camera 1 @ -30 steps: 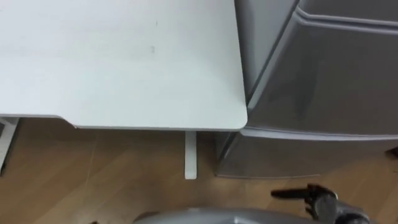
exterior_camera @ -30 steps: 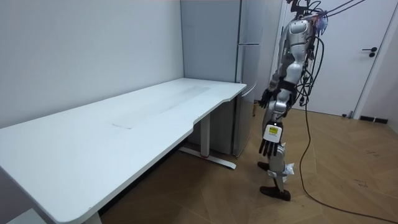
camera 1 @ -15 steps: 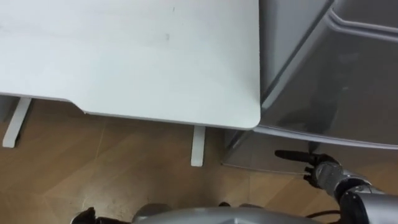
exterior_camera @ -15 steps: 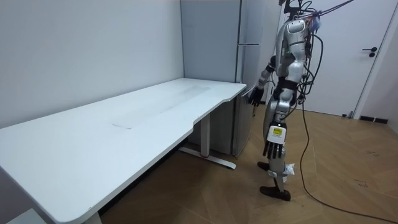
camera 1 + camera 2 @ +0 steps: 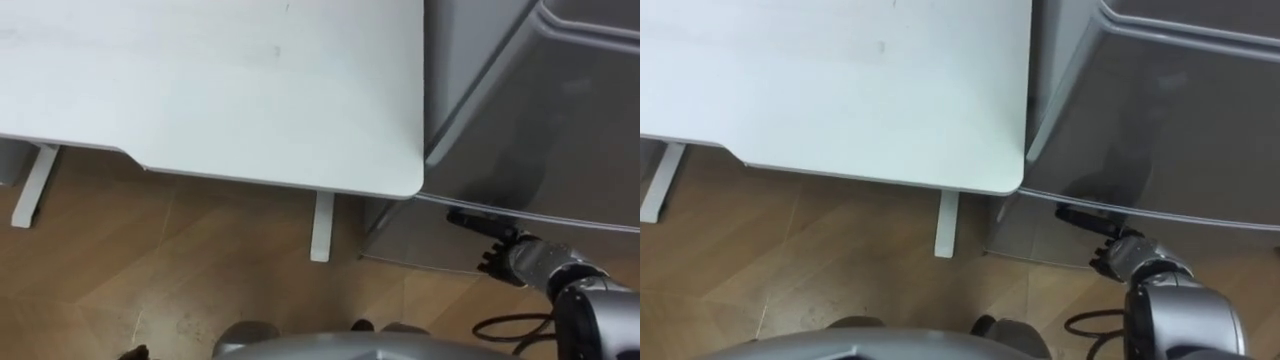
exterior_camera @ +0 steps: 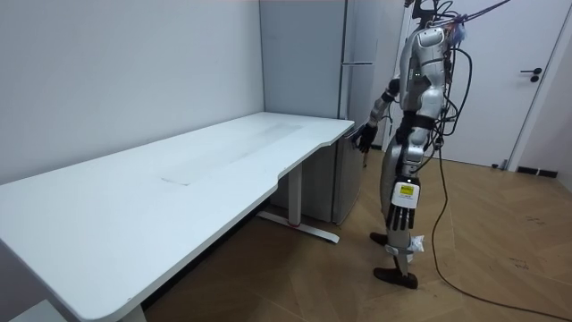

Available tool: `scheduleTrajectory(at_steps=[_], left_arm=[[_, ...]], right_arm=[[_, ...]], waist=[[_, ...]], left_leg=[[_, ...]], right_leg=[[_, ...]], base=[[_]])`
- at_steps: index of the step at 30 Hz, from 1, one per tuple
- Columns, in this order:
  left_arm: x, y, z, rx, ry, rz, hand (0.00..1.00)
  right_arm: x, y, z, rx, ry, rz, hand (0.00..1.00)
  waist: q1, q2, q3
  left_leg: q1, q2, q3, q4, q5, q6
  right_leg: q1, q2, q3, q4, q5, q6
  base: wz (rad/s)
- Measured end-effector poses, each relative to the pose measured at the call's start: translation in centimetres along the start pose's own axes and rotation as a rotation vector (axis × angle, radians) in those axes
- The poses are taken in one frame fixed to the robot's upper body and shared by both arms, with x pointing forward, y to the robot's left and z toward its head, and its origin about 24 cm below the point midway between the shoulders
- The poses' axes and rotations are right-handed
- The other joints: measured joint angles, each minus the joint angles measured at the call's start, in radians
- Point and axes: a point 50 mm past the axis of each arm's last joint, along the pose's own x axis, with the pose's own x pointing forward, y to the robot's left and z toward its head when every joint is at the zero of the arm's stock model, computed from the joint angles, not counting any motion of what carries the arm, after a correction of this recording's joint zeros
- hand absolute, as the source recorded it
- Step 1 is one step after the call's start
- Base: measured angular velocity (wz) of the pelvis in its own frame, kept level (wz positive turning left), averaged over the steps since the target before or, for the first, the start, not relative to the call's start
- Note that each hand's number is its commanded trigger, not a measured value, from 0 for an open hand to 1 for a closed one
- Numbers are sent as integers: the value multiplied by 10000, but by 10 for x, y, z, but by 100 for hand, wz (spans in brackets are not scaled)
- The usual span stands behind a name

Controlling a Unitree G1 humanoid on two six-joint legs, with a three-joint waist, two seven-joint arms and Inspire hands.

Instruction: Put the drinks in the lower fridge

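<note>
over the last second our right hand (image 5: pixel 520 258) has risen, fingers extended and holding nothing, toward the seam above the lower fridge door (image 5: pixel 440 245), which looks shut; our left hand (image 6: pixel 401 204) hangs relaxed.

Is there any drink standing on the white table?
No: the white table beside the fridge has a bare top in the left eye view, with no bottle or can on it.

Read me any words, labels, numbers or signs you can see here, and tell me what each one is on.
None can be read.
The white desk, the grey fridge and the white door show no print.
The right hand reaching to the fridge shows none either.
</note>
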Motion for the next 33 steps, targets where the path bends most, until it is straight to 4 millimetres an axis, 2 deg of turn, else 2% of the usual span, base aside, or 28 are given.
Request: scheduleTrajectory(at_steps=[6,8,10,11,13,14,15,16,17,20,22,27,28,33], left_arm=[[-1,-1,1,-10,-67,55,0],[-1,-3,-1,-29,-39,51,0],[-2,-8,-8,-100,109,30,0],[-2,-8,-9,-104,121,43,0],[-3,-10,-12,-132,165,167,0],[-3,-11,-13,-141,175,180,0],[-3,-13,-14,-148,169,156,0],[-3,-14,-14,-156,155,124,0],[-3,-15,-15,-156,155,113,0],[-3,-16,-23,-89,468,74,0],[-3,-18,-28,-92,667,20,0],[-4,-22,-34,-99,1062,-90,0],[-4,-22,-34,-94,1067,-89,0],[-3,-23,-28,29,949,-100,0]], right_arm=[[1,-5,-5,-473,-23,87,0],[2,-15,-13,-548,-139,98,0],[3,-31,-26,-896,-224,-98,0],[3,-36,-30,-1040,-204,-177,0],[3,-53,-59,-2585,201,-519,0],[3,-58,-68,-2877,415,-579,0],[1,-67,-84,-3267,866,-645,0],[-1,-75,-98,-3638,1256,-673,0],[-3,-78,-104,-3769,1422,-698,0],[-9,-95,-131,-4631,2229,-913,0],[-14,-101,-147,-5065,2732,-871,0],[-19,-106,-162,-5531,3331,-592,0],[-19,-107,-163,-5916,3405,-501,0],[-19,-106,-163,-7962,3696,-317,0]], waist=[[-66,-22,-27],[-40,-4,-40],[-29,67,-115],[-82,60,-127],[-35,-2,-228],[-51,-22,-244],[-46,-51,-297],[-48,-64,-313],[-52,-72,-301],[-40,-126,-178],[-50,-141,-149],[-115,-94,-154],[-182,-24,-193],[-252,59,-203]], left_leg=[[43,-6,-5,-14,0,-1],[191,0,-6,-62,0,0],[484,7,48,-107,-1,-1],[571,6,52,-111,-1,-2],[865,31,72,-198,-1,-2],[902,39,70,-213,-2,-2],[901,43,70,-215,-2,-3],[906,44,64,-217,-2,-3],[917,44,61,-222,-2,-3],[1130,41,77,-293,-3,-3],[1226,53,121,-429,-5,-4],[1249,47,135,-571,-45,28],[1249,48,136,-563,-57,31],[1245,46,136,-560,-57,31]], right_leg=[[36,7,-21,-22,-4,9],[196,25,2,-60,-3,12],[566,61,11,-233,-24,58],[681,69,1,-289,-36,76],[1047,122,-34,-458,-72,113],[1133,144,-59,-544,-69,116],[1162,144,-98,-559,-70,119],[1167,144,-91,-559,-70,119],[1167,144,-76,-556,-69,118],[1271,155,51,-550,-73,126],[1266,183,130,-543,-74,130],[1249,186,134,-552,-31,163],[1250,186,134,-544,-31,163],[1249,180,136,-536,-28,163]], base=[[1],[0],[3],[14],[12],[10],[8],[4],[-5],[-13],[-8],[0],[0],[0]])
